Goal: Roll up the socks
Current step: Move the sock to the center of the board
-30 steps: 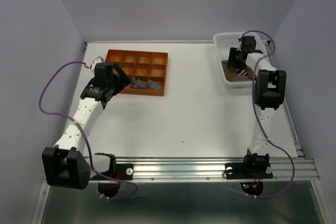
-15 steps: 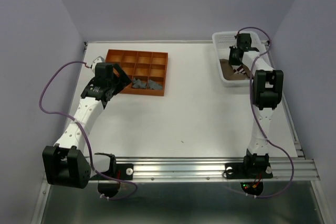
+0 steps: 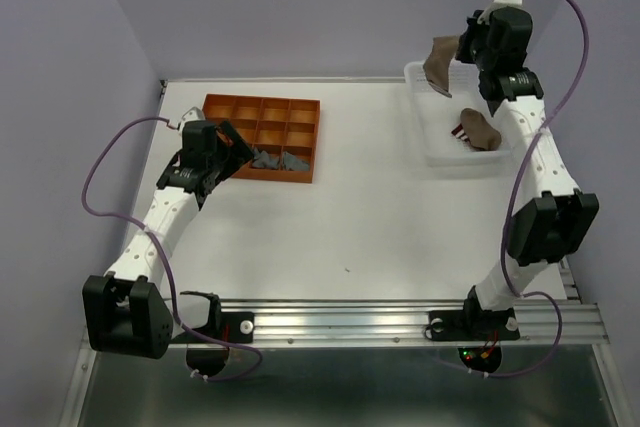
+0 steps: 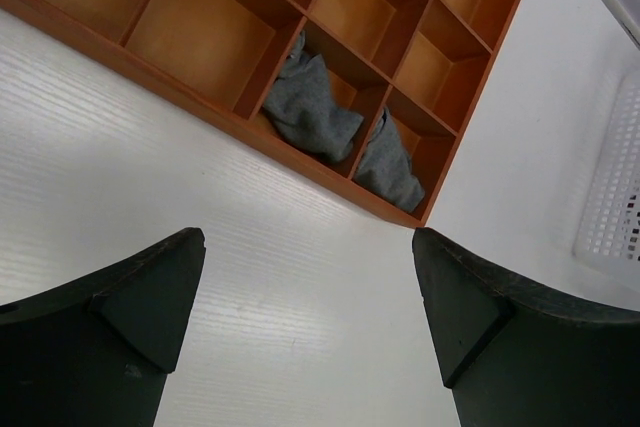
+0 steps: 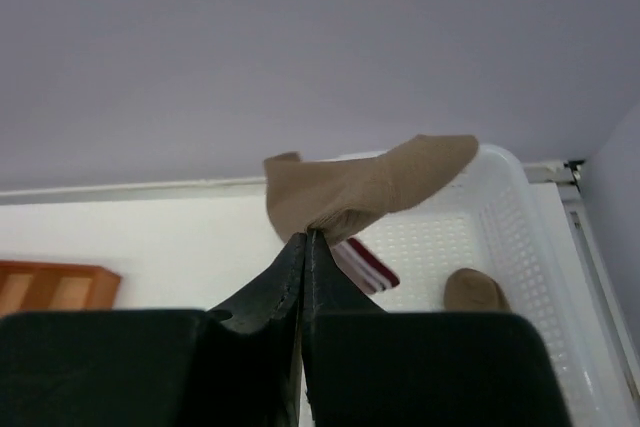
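Note:
My right gripper (image 3: pixel 455 55) (image 5: pixel 305 237) is shut on a tan-brown sock (image 3: pixel 439 61) (image 5: pixel 370 187), which hangs in the air over the far left corner of the white basket (image 3: pixel 436 153) (image 5: pixel 520 237). A second tan sock (image 3: pixel 481 129) (image 5: pixel 475 290) and a red-white striped part (image 3: pixel 461 133) (image 5: pixel 365 262) lie in the basket. Two grey socks (image 3: pixel 278 159) (image 4: pixel 312 107) sit in near-right compartments of the orange tray (image 3: pixel 262 105) (image 4: pixel 200 99). My left gripper (image 3: pixel 236 149) (image 4: pixel 310 297) stands open over bare table just before the tray, with nothing between its fingers.
The orange tray has several empty compartments. The white basket (image 4: pixel 615 197) shows at the right edge of the left wrist view. The table's back edge meets the purple wall behind the tray and basket. A metal rail runs along the near edge.
The right gripper shut on the tan sock inside the basket and rose with it well above the basket's far corner. The left arm has not moved.

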Controlling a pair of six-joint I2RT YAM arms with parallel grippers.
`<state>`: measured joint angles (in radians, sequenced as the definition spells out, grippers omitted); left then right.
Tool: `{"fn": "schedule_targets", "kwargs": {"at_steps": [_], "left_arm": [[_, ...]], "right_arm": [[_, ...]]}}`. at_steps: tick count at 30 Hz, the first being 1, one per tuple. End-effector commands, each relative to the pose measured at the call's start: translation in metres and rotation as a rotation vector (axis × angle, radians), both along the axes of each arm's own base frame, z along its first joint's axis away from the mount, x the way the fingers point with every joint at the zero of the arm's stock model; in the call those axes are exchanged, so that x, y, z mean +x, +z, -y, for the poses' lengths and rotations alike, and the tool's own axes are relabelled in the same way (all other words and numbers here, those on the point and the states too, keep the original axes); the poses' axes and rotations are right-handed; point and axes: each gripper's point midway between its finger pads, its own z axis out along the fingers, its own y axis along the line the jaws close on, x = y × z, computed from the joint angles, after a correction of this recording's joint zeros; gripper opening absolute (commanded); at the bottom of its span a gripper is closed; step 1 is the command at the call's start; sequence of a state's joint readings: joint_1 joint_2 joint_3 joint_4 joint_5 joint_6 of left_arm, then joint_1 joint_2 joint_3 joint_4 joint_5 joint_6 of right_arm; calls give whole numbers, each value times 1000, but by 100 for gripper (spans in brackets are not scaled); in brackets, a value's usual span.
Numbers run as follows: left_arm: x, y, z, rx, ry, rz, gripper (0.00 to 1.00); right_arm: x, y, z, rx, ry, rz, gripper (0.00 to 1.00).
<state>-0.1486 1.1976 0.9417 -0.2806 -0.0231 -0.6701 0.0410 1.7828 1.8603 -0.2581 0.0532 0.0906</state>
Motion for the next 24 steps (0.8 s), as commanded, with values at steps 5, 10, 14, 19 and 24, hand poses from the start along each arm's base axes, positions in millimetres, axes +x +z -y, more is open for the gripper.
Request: {"fn": "schedule_targets", "kwargs": {"at_steps": [5, 10, 14, 19, 24], "left_arm": [[-2, 20, 11, -38, -75, 96, 97], [-7, 21, 21, -80, -122, 120, 97], [-14, 22, 22, -84, -130, 133, 97], [-21, 21, 17, -66, -117, 138, 97], [-20, 13, 18, -72, -118, 110, 97]], "right_arm": [[-98, 44, -112, 57, 341, 76, 1], [-178, 56, -189, 195, 668, 66, 1], [-232, 54, -230, 273, 885, 48, 1], [-230, 12, -223, 377, 784, -43, 1], [-194, -64, -220, 396, 615, -209, 1]]}}
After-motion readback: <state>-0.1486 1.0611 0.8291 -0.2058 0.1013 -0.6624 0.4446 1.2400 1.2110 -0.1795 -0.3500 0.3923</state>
